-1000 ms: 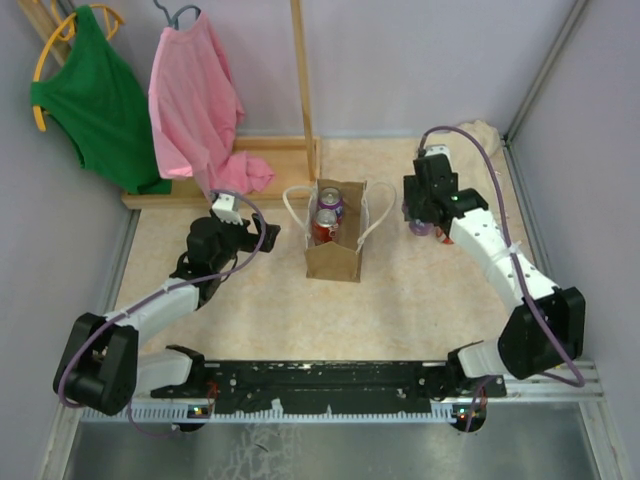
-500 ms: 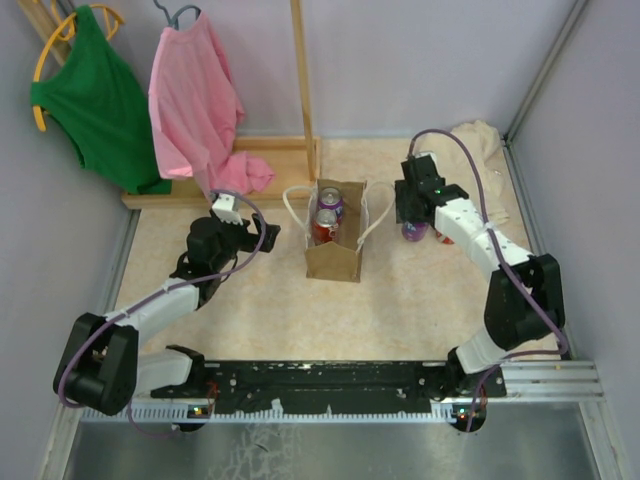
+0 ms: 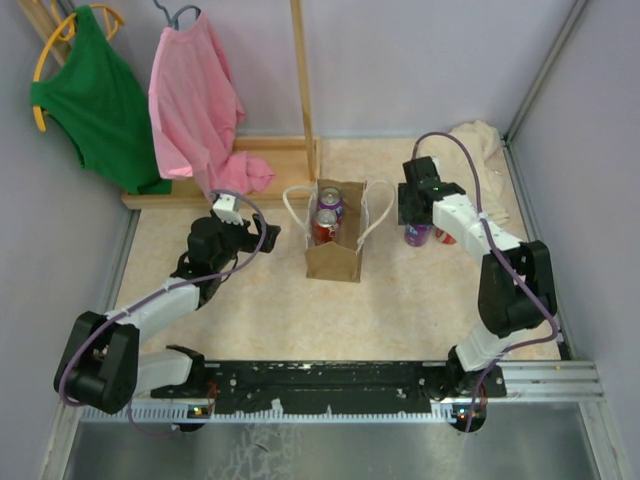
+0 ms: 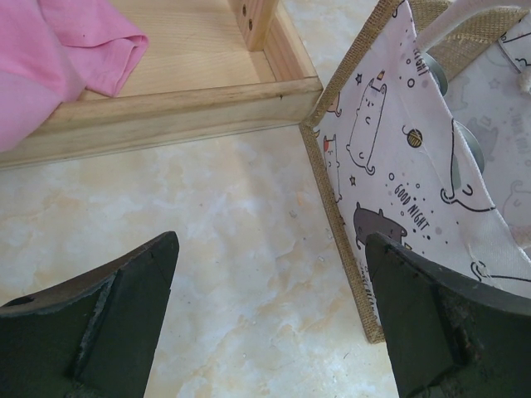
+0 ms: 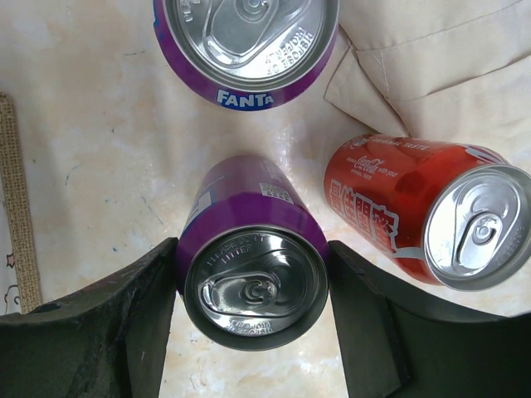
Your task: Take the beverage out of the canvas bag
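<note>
Two grippers seen. Left gripper: fingers spread wide, nothing held, just beside the canvas bag. Bag upright mid-table, w/ red can and purple-topped can inside. Right gripper: clenched on purple can, which stands upright on table, outside and right of bag. Close by: Fanta can and Coke can. Cream cloth beyond.
</note>
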`<state>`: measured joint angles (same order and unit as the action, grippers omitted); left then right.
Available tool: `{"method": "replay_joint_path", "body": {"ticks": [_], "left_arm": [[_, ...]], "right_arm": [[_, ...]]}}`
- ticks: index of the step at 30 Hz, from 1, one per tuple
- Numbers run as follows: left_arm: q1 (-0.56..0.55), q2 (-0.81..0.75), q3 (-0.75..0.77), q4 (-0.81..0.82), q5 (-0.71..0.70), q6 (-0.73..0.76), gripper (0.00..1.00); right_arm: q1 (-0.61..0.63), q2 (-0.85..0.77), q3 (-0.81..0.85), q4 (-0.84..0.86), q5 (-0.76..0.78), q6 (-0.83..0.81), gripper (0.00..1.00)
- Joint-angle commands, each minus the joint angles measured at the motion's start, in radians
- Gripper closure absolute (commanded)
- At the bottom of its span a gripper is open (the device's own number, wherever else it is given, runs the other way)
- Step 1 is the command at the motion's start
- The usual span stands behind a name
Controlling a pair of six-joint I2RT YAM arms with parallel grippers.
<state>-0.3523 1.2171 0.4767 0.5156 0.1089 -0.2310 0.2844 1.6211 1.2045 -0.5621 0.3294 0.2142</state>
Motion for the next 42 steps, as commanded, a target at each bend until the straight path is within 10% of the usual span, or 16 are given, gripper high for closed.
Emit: {"method": "replay_joint_path", "body": {"ticks": [1, 6, 16, 33, 42], "left_arm": [[-0.008, -0.001, 0.025, 0.012, 0.004, 0.007, 0.0], [-0.008, -0.001, 0.025, 0.012, 0.006, 0.006, 0.0], [-0.008, 0.004, 0.025, 0.015, 0.011, 0.001, 0.0], [-0.008, 0.004, 0.022, 0.017, 0.008, 0.0, 0.0], [-0.01, 0.01, 0.022, 0.024, 0.016, -0.007, 0.0]], "right_arm": [[-0.011, 0.007, 0.072, 0.061, 0.01, 0.02, 0.97], [-0.013, 0.011, 0.071, 0.055, 0.006, 0.027, 0.52], [-0.013, -0.022, 0.086, 0.068, 0.023, 0.013, 0.3], [0.007, -0.262, 0.182, 0.134, 0.109, 0.015, 0.19], [0.227, -0.305, 0.357, 0.078, 0.122, -0.028, 0.2]]}}
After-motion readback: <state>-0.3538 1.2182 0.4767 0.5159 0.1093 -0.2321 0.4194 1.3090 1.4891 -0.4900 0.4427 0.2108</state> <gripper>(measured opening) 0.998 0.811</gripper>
